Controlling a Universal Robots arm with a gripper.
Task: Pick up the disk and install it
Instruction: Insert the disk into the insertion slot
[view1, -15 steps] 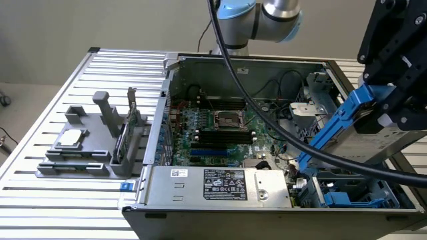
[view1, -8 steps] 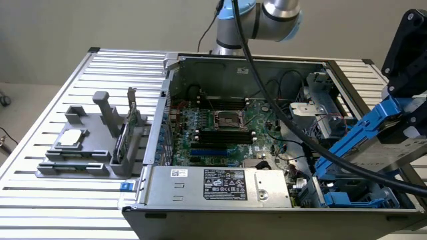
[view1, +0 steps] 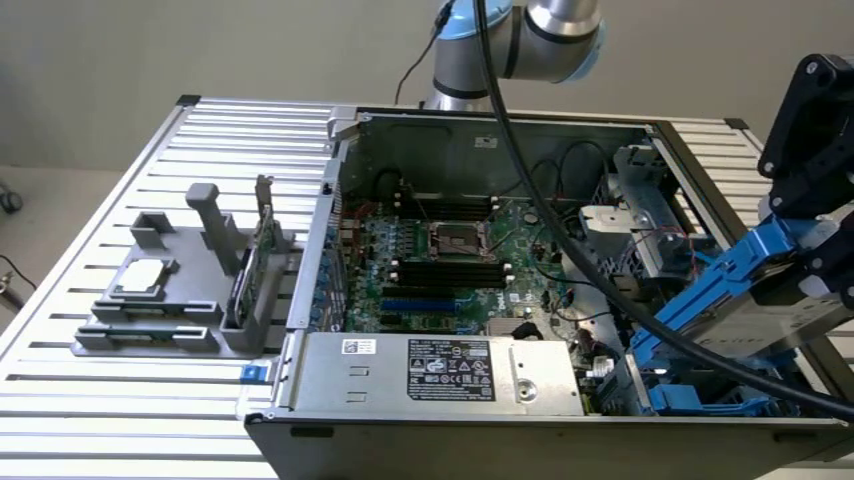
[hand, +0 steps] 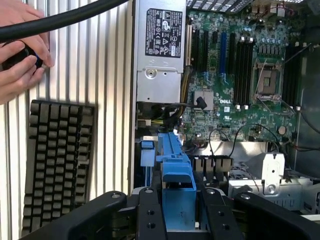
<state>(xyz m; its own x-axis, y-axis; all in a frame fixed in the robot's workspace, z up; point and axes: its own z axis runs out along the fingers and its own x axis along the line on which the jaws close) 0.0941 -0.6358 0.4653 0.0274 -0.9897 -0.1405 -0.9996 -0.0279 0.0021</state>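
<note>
Silver-blue arm (view1: 561, 30), black tool (hand: 181, 210)

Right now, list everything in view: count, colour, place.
disk: one, silver-grey with blue rails, in gripper over case
case: one, grey, on the table
motherboard: one, green, inside case
power supply: one, silver, inside case
holder: one, grey, on table, exterior view's left
keyboard: one, black, on table beside case
table: one, silver, slatted
cable: one, black, across case
person's hand: at least one, near keyboard
arm: one, silver-blue, behind case
gripper: one, black, shut on disk
</note>
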